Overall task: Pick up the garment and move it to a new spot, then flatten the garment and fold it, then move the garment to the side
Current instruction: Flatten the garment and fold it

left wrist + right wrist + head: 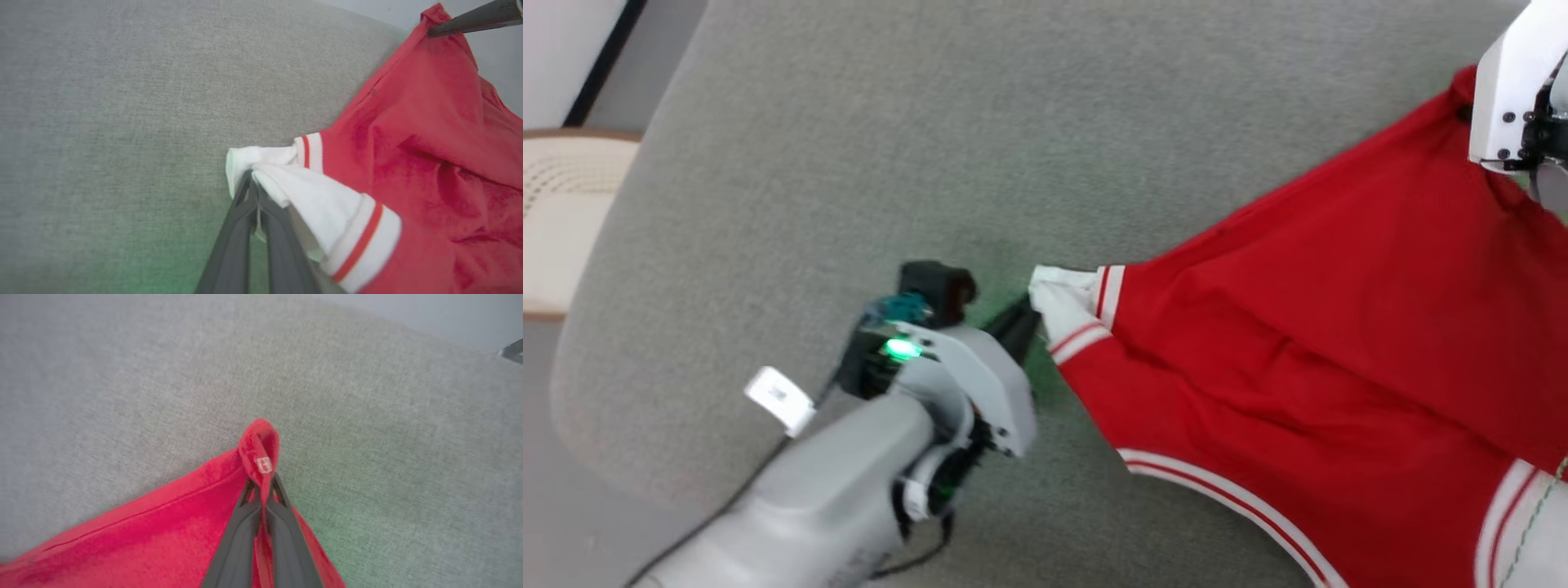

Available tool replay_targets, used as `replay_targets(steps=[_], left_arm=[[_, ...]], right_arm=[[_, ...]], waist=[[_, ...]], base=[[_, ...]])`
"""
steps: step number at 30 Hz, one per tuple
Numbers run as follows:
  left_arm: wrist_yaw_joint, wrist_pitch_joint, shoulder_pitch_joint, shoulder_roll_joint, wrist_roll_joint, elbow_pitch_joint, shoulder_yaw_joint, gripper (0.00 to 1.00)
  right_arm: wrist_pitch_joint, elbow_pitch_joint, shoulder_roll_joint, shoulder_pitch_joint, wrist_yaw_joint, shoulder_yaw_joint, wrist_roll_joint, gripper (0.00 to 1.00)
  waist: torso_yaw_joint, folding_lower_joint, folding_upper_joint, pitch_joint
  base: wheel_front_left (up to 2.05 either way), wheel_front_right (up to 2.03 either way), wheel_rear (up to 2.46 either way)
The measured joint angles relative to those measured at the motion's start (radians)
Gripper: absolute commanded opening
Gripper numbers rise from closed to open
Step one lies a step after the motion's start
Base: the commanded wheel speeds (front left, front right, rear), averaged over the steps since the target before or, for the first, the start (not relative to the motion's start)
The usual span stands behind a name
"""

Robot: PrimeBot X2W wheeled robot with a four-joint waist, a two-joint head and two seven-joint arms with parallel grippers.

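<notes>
I have both grippers clamped on the shirt (1298, 343). The left gripper (251, 181) is pinched tight on the bunched end of a white sleeve (261, 161), and from those fingers the cloth fans away to the right and a little forward. The right gripper (261, 490) is closed on a folded red edge that carries a small white tag (263, 464); the red cloth drops back and to the left from its tips.

So the shirt hangs as a span between my two tools over the grey table top (849, 163). Its long axis runs straight from the left fingertips to the right ones, and the upper red edge along that line looks fairly taut. The body sags below the line, on my near side, with the striped trim (1225, 498) trailing low. I cannot tell how much of it rests on the table.

Neither arm is nearer, since each holds one end. I judge the coming move depends on keeping that line: carry both ends together, or draw them apart along it to spread the shirt flat.
</notes>
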Motion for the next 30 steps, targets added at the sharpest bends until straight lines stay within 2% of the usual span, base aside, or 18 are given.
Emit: replay_targets(steps=[6,12,16,20,24,30], left_arm=[[0.001,0.067,-0.088,0.076,-0.006,0.030,0.032,0.00],[-0.043,0.189,-0.276,0.103,0.005,0.138,0.043,0.00],[-0.059,0.240,-0.415,0.088,0.018,0.255,0.057,0.00],[-0.077,0.267,-0.551,0.046,0.043,0.380,0.060,0.00],[-0.086,0.262,-0.684,0.018,0.076,0.499,0.064,0.00],[-0.095,0.212,-0.866,-0.005,0.136,0.643,0.059,0.00]], right_arm=[[-0.100,-0.032,0.028,0.002,0.000,-0.009,0.050,0.00],[-0.230,-0.041,0.080,-0.045,0.000,-0.010,0.057,0.00],[-0.322,-0.011,0.126,-0.097,0.000,-0.006,0.020,0.00],[-0.436,0.039,0.174,-0.170,0.000,-0.024,-0.045,0.00],[-0.556,0.079,0.219,-0.253,0.000,-0.045,-0.099,0.00],[-0.704,0.139,0.234,-0.338,0.000,-0.073,-0.146,0.00]], waist=[[-0.061,0.0000,0.0000,-0.038],[-0.122,0.0000,0.0000,-0.087],[-0.166,0.0000,0.0000,-0.116],[-0.212,0.0000,0.0000,-0.141],[-0.260,0.0000,0.0000,-0.155],[-0.325,0.0000,0.0000,-0.158]], base=[[0.00,0.00,0.00],[0.00,0.00,0.00],[0.00,0.00,0.00],[0.00,0.00,0.00],[0.00,0.00,0.00],[0.00,0.00,0.00]])
